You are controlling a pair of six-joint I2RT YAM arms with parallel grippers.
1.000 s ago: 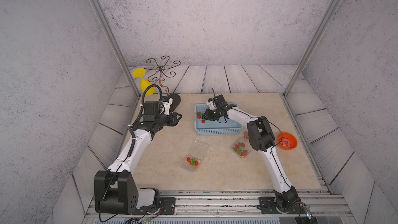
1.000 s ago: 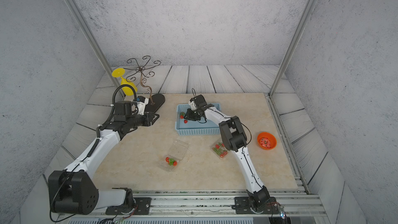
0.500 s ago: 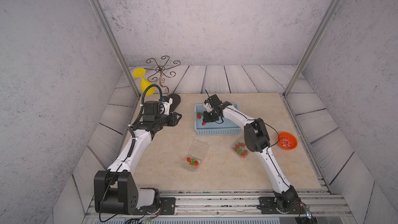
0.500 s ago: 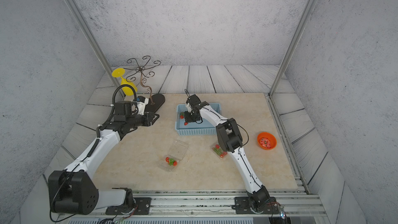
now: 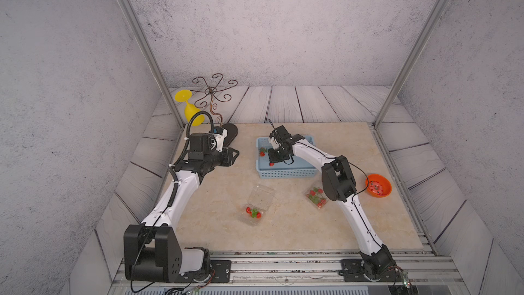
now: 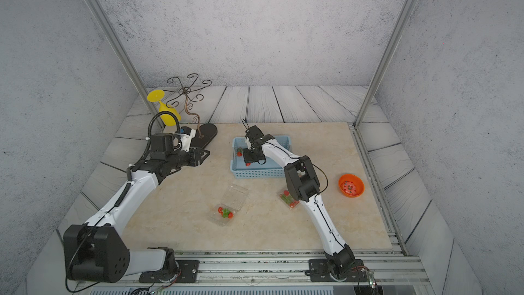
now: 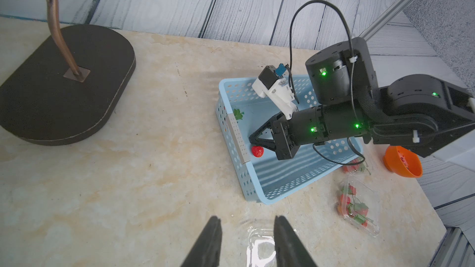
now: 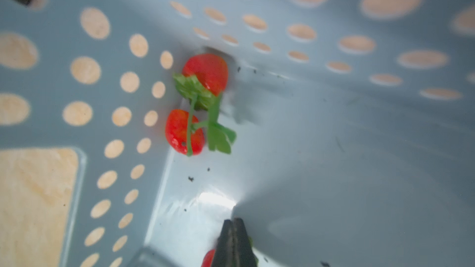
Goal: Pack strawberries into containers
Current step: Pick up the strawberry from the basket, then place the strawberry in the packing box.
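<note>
The right gripper (image 8: 232, 223) is down inside the light blue basket (image 5: 286, 175), which sits toward the far edge of the table, and its jaws are pressed fully together. One strawberry (image 7: 257, 151) lies right at its tip, a little clear of the basket wall that faces the table's left edge. In the right wrist view, red and green show on either side of the closed tips. Whether a leaf or stem is actually nipped cannot be told, nor which way its stem runs. Two more strawberries (image 8: 205, 71) lie touching in the basket's far corner at that same end, a little beyond the tip. Both visible containers lie on the near-edge side of the basket, so the carry likely has to rise over its near wall. The open container (image 5: 256, 208) holds two berries and lies clear. The fuller container (image 5: 316, 198) is partly covered by the right arm's own elbow. The left gripper (image 7: 247, 218) hovers well apart, toward the far-left corner near the dark stand base (image 7: 64, 83). Its jaws are partly apart and grip nothing visible, though clear plastic shows just below them. An orange bowl (image 5: 378, 188) sits by the right edge.
</note>
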